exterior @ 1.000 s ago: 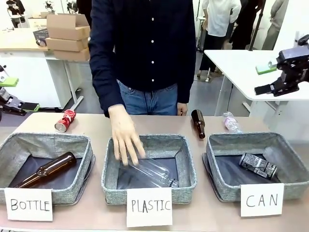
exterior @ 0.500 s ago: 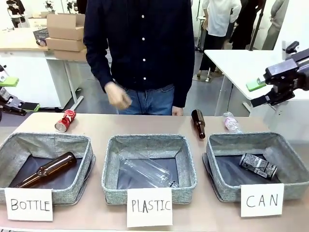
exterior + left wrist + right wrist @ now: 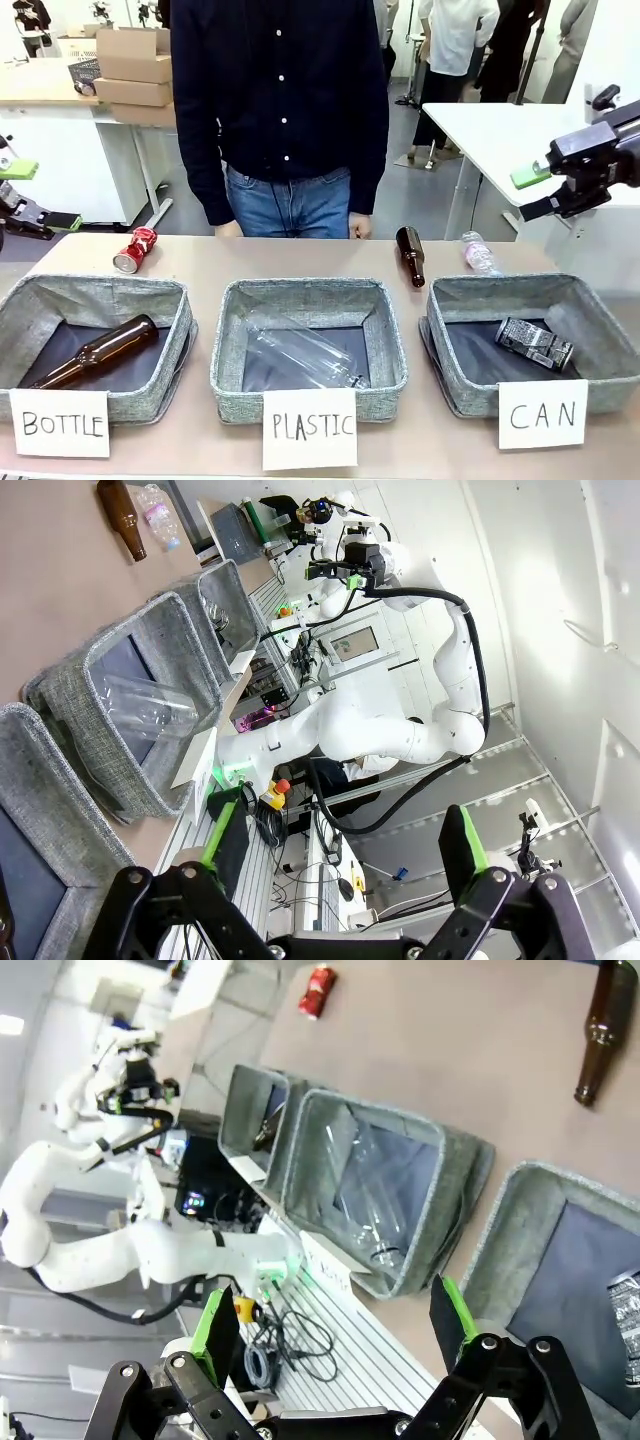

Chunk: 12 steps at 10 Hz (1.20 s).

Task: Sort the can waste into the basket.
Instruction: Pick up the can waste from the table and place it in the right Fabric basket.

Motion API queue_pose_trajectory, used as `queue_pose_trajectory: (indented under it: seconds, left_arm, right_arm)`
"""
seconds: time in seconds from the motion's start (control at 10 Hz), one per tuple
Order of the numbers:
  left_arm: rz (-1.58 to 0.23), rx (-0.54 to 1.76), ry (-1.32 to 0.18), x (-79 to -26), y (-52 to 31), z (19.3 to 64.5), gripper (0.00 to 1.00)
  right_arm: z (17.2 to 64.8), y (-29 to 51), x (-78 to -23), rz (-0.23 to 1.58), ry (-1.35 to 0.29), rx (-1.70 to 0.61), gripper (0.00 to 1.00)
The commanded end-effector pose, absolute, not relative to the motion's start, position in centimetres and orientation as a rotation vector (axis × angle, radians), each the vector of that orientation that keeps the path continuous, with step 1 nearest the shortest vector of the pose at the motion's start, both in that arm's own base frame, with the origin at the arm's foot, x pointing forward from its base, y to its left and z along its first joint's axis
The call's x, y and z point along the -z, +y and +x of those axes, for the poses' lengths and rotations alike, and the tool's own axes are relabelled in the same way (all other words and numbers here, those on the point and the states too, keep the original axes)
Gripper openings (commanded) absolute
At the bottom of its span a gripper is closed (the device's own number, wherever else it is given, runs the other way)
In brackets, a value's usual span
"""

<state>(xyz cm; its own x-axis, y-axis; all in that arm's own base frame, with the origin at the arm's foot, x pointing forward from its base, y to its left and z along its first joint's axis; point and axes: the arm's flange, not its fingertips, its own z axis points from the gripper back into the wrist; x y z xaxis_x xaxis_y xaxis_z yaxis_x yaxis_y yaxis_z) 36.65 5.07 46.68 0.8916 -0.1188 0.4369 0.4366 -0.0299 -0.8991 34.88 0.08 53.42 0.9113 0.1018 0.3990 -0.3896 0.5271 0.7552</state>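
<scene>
Red can (image 3: 134,250): on its side on the bare counter (image 3: 300,258), far left, behind the BOTTLE bin (image 3: 100,287), well apart from the CAN basket (image 3: 520,284) at the right. Patterned can (image 3: 534,343): already inside that basket.

Left pincer (image 3: 35,195): jaws spread wide, empty, raised at the counter's left edge, near the red can. Right pincer (image 3: 535,195): spread wide, empty, raised beyond the basket.

Handling (judged): the red can is likely empty, so light, thin-walled and easily crushed. It is dented and apt to roll. Take it across the body at mid-length with a modest squeeze.
</scene>
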Motion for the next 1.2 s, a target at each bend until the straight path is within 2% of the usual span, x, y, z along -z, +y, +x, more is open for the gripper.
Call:
queue_pose_trajectory:
  seconds: [0.0,0.1,0.3,0.5,0.6,0.7,0.8,1.1]
  left_arm:
    - [-1.545,0.477,-0.262,-46.9,5.1,36.4,1.00]
    - [-1.542,0.453,-0.258,-46.7,5.1,36.7,1.00]
    - [-1.007,0.535,-0.232,-49.6,1.9,41.7,1.00]
    - [-0.587,0.420,-0.184,-48.7,-1.8,49.7,1.00]
    - [-0.385,0.297,-0.231,-47.3,-3.4,52.6,1.00]
    - [-0.063,0.209,-0.281,-46.3,-4.4,54.3,1.00]
    - [0.023,0.252,-0.271,-46.3,-4.7,54.5,1.00]
    - [-0.007,0.192,-0.272,-49.1,-1.6,53.9,1.00]
  right_arm:
    - [35.0,-0.3,-53.5,0.968,-0.343,-0.328,1.00]
    - [35.0,-0.3,-53.5,0.968,-0.343,-0.328,1.00]
    - [35.0,-0.3,-53.5,0.968,-0.343,-0.328,1.00]
    - [35.0,-0.3,-53.5,0.968,-0.343,-0.328,1.00]
    - [35.0,-0.3,-53.5,0.968,-0.343,-0.328,1.00]
    - [35.0,-0.3,-53.5,0.968,-0.343,-0.328,1.00]
    - [35.0,-0.3,-53.5,0.968,-0.343,-0.328,1.00]
    - [35.0,-0.3,-53.5,0.968,-0.343,-0.328,1.00]
